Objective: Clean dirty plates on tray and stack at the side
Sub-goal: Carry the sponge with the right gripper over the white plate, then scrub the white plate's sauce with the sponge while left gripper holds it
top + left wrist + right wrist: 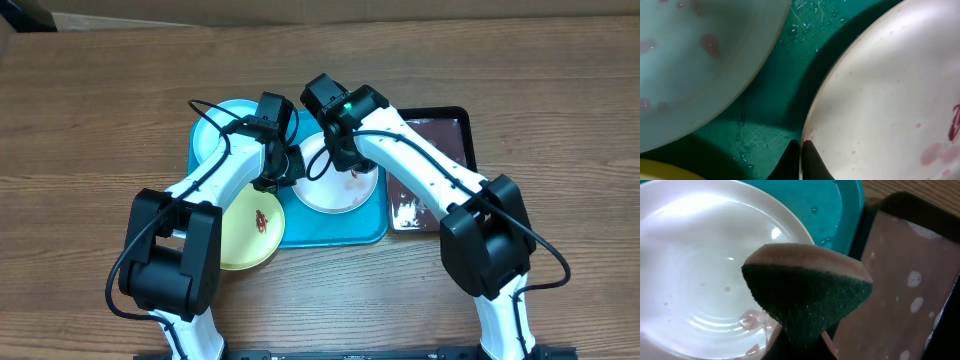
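Note:
The turquoise tray (365, 228) holds a light blue plate (222, 125) at its back left and a white plate (335, 195) on the right side. A yellow-green plate (250, 228) with a red smear overhangs the tray's front left edge. My left gripper (288, 168) is shut on the white plate's left rim (880, 100), its fingers (801, 152) pinching the edge. My right gripper (345, 158) is shut on a green-and-tan sponge (807, 290) just above the wet white plate (705, 270), which shows pink smears.
A narrow black tray (435, 165) of dark foamy liquid stands right of the turquoise tray and shows in the right wrist view (900, 280). The light blue plate (690, 60) lies close left of the white one. Bare wooden table (90, 120) surrounds the trays.

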`<state>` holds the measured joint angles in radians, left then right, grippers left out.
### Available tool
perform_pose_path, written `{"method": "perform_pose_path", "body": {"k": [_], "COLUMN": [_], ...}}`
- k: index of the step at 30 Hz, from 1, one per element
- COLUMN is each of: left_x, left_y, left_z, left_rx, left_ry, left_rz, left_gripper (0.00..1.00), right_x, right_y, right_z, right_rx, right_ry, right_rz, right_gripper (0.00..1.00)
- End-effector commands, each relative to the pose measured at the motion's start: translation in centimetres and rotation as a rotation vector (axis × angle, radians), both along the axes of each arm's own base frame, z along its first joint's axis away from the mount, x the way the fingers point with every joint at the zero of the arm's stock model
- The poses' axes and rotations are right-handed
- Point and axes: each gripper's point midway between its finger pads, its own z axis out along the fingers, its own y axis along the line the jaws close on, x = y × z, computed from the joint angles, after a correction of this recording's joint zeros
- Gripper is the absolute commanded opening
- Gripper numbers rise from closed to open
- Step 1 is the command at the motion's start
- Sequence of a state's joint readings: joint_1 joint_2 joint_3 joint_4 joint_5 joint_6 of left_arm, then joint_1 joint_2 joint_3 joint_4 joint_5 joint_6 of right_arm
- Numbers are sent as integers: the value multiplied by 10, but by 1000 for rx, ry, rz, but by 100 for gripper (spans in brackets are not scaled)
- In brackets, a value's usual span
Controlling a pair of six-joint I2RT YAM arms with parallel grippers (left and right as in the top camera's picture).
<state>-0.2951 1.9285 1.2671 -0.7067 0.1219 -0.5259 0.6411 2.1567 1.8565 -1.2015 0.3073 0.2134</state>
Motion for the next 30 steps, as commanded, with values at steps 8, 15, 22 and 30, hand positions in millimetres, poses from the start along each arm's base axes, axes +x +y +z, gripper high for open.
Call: {"method": "perform_pose_path", "body": {"k": [8, 15, 22, 30], "left_x": [2, 2, 2, 2], "left_y": [0, 0, 0, 0], "left_z": [-4, -4, -4, -4], "left_rx": [14, 14, 14, 14], "left_ry": [5, 5, 5, 5], "left_rz": [18, 18, 18, 18], "left_gripper": [4, 4, 4, 4], "right_x": [0, 4, 5, -3], "right_y": [-9, -10, -18, -15], "right_z": [-30, -47, -66, -85], "right_rx": [-45, -30, -24, 39], "right_ry": [5, -16, -23, 19], "right_rz": [-30, -37, -53, -56], "right_gripper": [4, 4, 4, 4]}}
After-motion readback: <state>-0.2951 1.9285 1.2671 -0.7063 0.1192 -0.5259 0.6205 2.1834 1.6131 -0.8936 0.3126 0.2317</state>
